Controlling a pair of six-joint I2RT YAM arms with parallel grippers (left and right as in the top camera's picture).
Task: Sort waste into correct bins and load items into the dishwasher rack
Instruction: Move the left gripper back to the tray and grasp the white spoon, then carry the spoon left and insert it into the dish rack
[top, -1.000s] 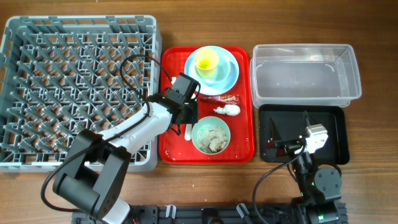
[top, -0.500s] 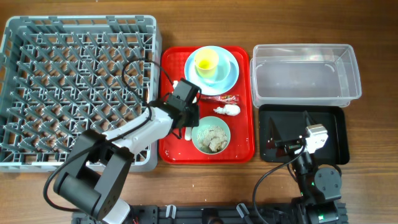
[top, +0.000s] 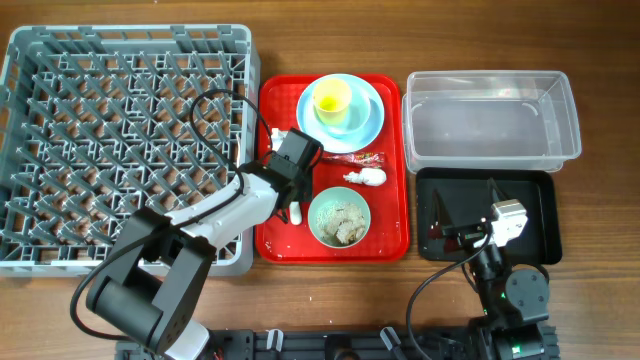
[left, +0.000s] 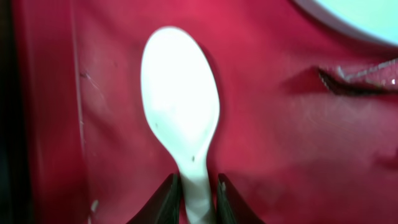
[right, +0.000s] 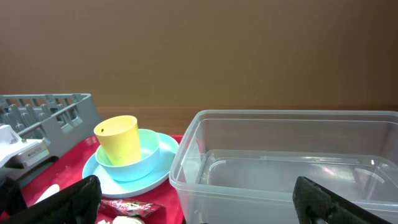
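My left gripper is over the left part of the red tray, closing around the handle of the white plastic spoon, which lies close to the tray floor. The fingers are on both sides of the handle, not yet pressing it. The yellow cup stands on the light blue plate at the tray's back. The red wrapper and the white tissue wad lie mid-tray. The pale green bowl holds food scraps. My right gripper is open and empty over the black tray.
The grey dishwasher rack fills the left side, next to the red tray. The clear tub stands at the back right, behind the black tray. The right wrist view shows the cup, the tub and the rack corner.
My left gripper has shifted slightly left and toward the front on the red tray, with the spoon between its fingers. The right arm has not moved.
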